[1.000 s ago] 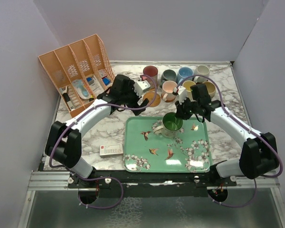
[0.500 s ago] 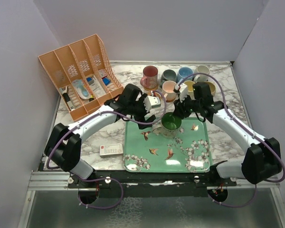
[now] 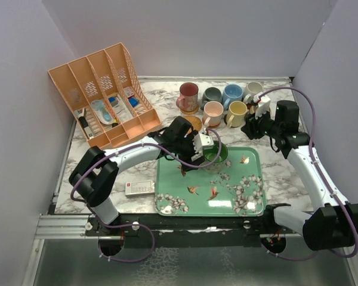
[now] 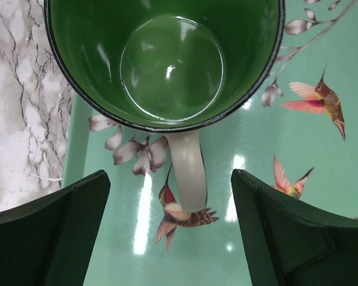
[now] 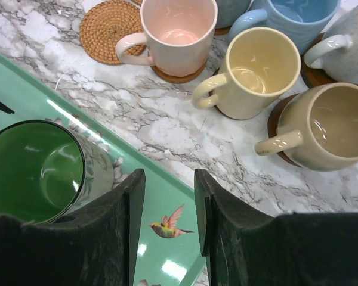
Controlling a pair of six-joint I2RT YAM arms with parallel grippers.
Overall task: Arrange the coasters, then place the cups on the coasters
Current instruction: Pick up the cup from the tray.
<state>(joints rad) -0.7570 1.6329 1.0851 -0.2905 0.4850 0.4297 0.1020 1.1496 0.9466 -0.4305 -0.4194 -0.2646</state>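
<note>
Straddling the handle (image 4: 188, 173) of the green mug (image 4: 167, 59) with spread left fingers (image 4: 48, 226), I should pinch squarely, then lift toward the woven coaster (image 3: 194, 121) at eleven o'clock.

Cup (image 3: 215, 154) on tray (image 3: 173, 190), coaster (image 3: 193, 123) behind

The green mug (image 4: 173, 59) is glazed ceramic, glossy inside, with sharp light reflections. The floral tray (image 4: 298, 167) beneath it has a smooth, high-gloss finish. My left fingers (image 4: 42, 238) look like matt dark plastic. The tabletop (image 5: 167, 125) is smooth and marble-patterned. The bare coaster (image 5: 107, 30) is rough woven fibre. The pink mug (image 5: 178, 30) and yellow mug (image 5: 259, 71) carry a glossy glaze.
</note>
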